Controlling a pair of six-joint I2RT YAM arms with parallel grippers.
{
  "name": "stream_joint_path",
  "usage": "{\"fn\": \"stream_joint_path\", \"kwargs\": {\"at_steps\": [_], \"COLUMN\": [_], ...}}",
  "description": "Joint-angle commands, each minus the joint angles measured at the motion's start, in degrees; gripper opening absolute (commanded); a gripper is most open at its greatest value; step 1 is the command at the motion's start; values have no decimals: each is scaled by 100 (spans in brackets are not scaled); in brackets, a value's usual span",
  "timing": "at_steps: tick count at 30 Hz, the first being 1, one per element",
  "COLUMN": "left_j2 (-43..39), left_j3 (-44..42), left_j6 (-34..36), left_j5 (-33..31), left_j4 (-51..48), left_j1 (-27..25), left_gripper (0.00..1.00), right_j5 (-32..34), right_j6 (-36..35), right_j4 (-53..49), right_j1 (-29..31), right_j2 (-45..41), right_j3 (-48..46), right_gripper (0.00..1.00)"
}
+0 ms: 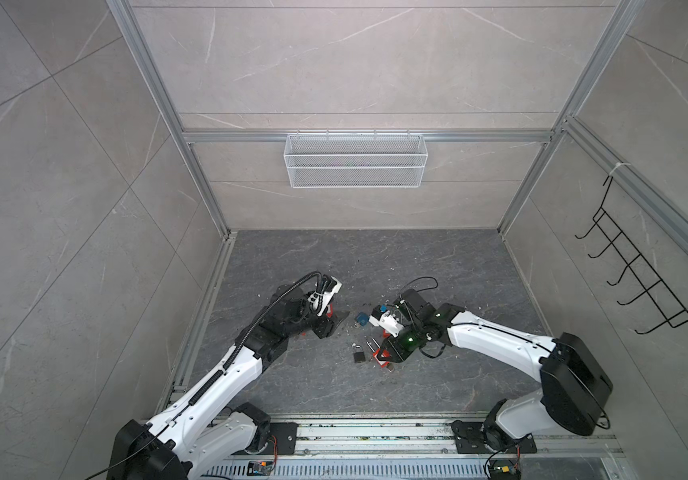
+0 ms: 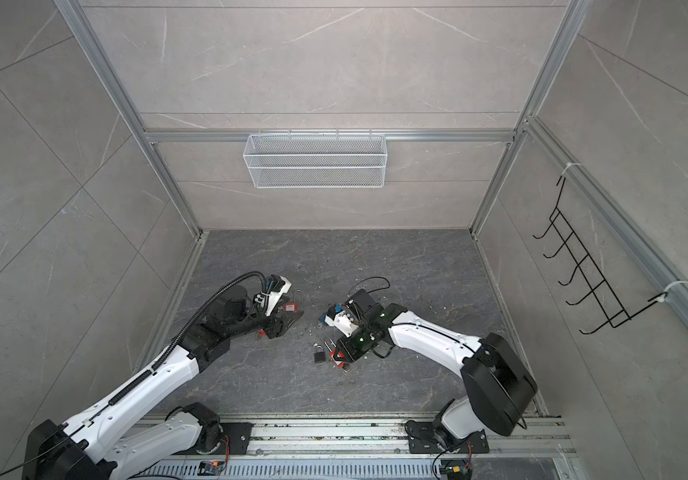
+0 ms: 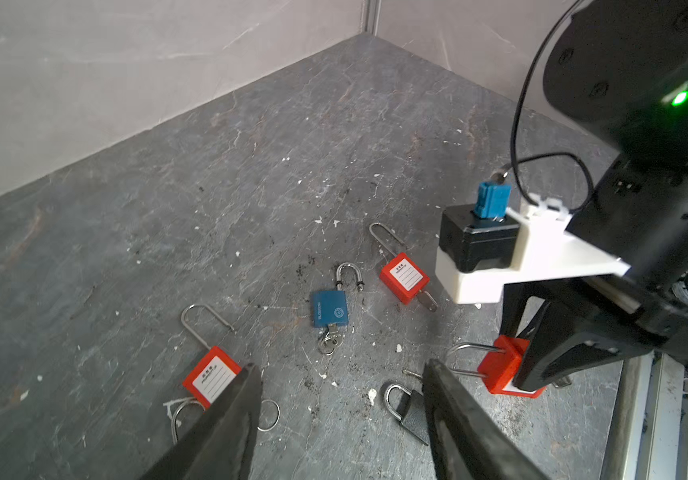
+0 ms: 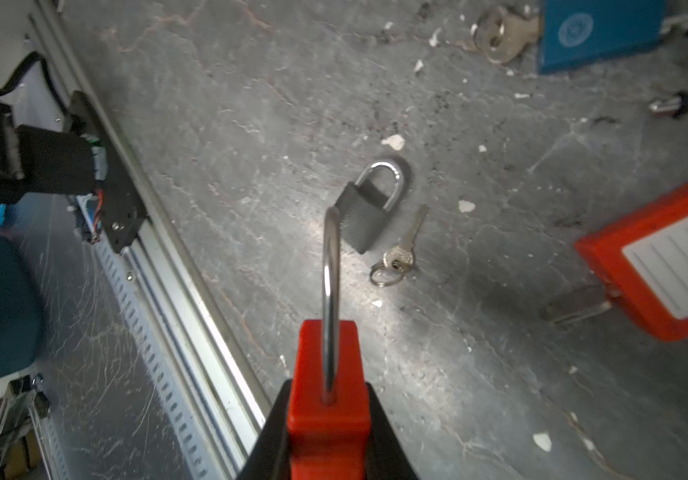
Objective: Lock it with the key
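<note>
- Top views: left claw (image 1: 336,324) sits low over the counter (image 1: 417,270), left of centre. Right claw (image 1: 384,358) is near the front middle, clenched on a red lock (image 1: 383,365). Black lock (image 1: 359,356) lies just beside it, and blue lock (image 1: 362,319) lies between the claws.
- Left wrist view: left claw (image 3: 341,365) is released, with nothing between its fingers (image 3: 230,415). Labelled lock (image 3: 209,380) lies against one finger. Blue lock (image 3: 330,309) has a key (image 3: 330,340) at its base. Second labelled lock (image 3: 404,278) lies beyond it. The red lock (image 3: 500,368) is on edge in the right claw, clear of the counter.
- Right wrist view: right claw (image 4: 328,415) grasps the red lock (image 4: 309,353) by the body, shackle (image 4: 331,291) pointing away. Black lock (image 4: 365,216) has its shackle shut, and a loose key (image 4: 400,253) on a ring lies just beside it.
</note>
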Motion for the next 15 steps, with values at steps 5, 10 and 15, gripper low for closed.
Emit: {"fn": "stream_joint_path", "kwargs": {"at_steps": [5,10,15], "left_j2": [-20,15,43], "left_j3": [34,-2,135], "left_j6": [-867,-868,-735], "left_j5": [-108,-27,-19], "left_j4": [21,-51,-276], "left_j1": [25,20,25], "left_gripper": [64,63,63], "right_j5": [542,585,632], "right_j6": [855,983,1172], "right_j4": [379,391,433], "right_j1": [-2,-55,-183], "right_j2": [415,670,888], "right_j3": [168,231,314], "right_gripper": [16,17,18]}}
